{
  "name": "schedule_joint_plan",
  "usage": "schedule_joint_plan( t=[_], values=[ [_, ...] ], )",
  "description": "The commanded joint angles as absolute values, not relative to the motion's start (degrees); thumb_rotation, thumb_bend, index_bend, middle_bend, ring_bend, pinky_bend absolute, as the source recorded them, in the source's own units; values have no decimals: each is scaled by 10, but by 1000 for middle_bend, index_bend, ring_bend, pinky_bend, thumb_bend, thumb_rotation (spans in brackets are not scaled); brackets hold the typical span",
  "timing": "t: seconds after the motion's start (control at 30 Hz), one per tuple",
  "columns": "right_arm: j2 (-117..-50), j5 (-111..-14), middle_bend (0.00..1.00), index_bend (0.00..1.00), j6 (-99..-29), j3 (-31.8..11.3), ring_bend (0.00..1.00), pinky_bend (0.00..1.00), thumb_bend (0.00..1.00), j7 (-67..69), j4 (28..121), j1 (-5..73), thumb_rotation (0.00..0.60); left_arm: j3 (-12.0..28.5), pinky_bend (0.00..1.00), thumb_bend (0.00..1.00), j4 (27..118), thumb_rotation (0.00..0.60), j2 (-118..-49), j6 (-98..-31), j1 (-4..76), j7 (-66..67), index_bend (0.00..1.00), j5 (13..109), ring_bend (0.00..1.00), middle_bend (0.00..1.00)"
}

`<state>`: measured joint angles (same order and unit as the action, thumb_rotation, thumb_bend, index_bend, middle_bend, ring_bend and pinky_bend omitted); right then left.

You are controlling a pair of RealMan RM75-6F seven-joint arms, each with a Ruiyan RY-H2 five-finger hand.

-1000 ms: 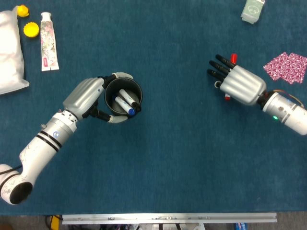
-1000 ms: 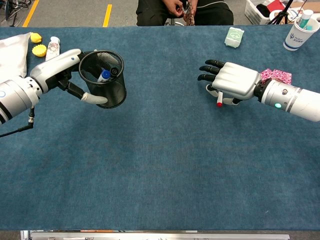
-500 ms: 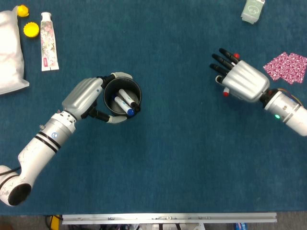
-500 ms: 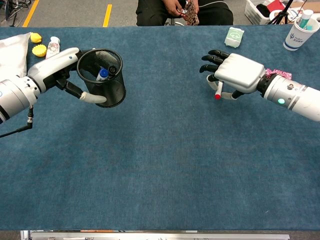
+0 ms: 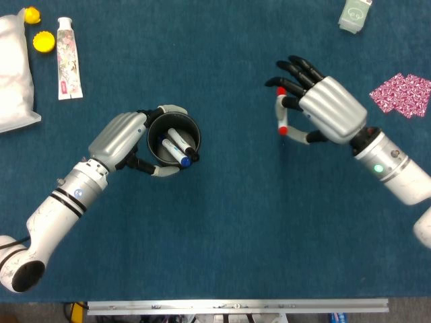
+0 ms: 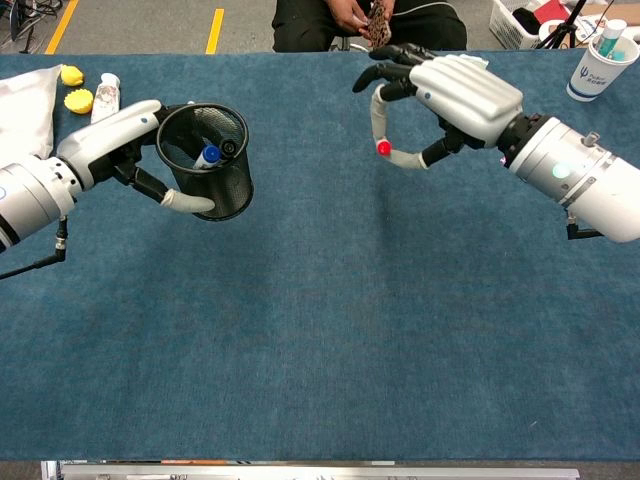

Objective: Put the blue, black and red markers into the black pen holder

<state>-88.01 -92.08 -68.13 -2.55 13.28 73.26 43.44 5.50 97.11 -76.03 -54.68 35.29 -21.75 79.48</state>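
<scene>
1. Head view, from above: the left hand [image 5: 121,138] wraps around the black pen holder [image 5: 173,138] above the blue table [image 5: 229,229]. Inside the holder lie the blue marker [image 5: 177,154] and the black marker [image 5: 182,143]. The right hand [image 5: 316,111] pinches the red marker [image 5: 281,114], with the other fingers spread. Compared with a second ago, this hand has moved from the right side toward the middle, closer to the holder but still well apart from it. The holder has barely shifted. Judging by this, two markers are in and the last one is being carried over.

2. Chest view, from the front: the left hand [image 6: 125,150] grips the pen holder [image 6: 208,160], and the right hand [image 6: 450,95] holds the red marker [image 6: 379,120] clear above the table. This view shows the lift and the holder's mesh wall; like the head view, it shows both markers lying inside.
</scene>
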Motion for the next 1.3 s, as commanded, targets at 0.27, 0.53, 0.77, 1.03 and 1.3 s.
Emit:
schedule_joint_plan(
  t=[0.27, 0.53, 0.77, 1.03, 1.3],
  values=[
    [-796, -810, 250, 646, -603, -126, 10, 0, 300, 205, 988, 466, 600, 60, 281, 145, 972, 571, -769, -532, 363, -205, 205, 785, 324, 403],
    [-792, -783, 255, 653, -585, -164, 14, 0, 299, 232, 1054, 481, 600, 64, 280, 144, 963, 572, -778, -521, 372, -205, 205, 781, 324, 403],
    [-786, -774, 256, 653, -569, -177, 15, 0, 297, 246, 1089, 487, 600, 66, 281, 144, 955, 572, -786, -516, 377, -209, 205, 780, 324, 403],
    [-798, -764, 256, 653, -567, -174, 15, 0, 298, 237, 1074, 486, 600, 68, 281, 145, 957, 572, -787, -518, 378, -209, 204, 782, 324, 403],
    [-809, -759, 256, 653, -556, -161, 15, 0, 299, 243, 1056, 482, 600, 72, 281, 144, 959, 572, -786, -517, 383, -207, 204, 781, 324, 403]
  ],
)
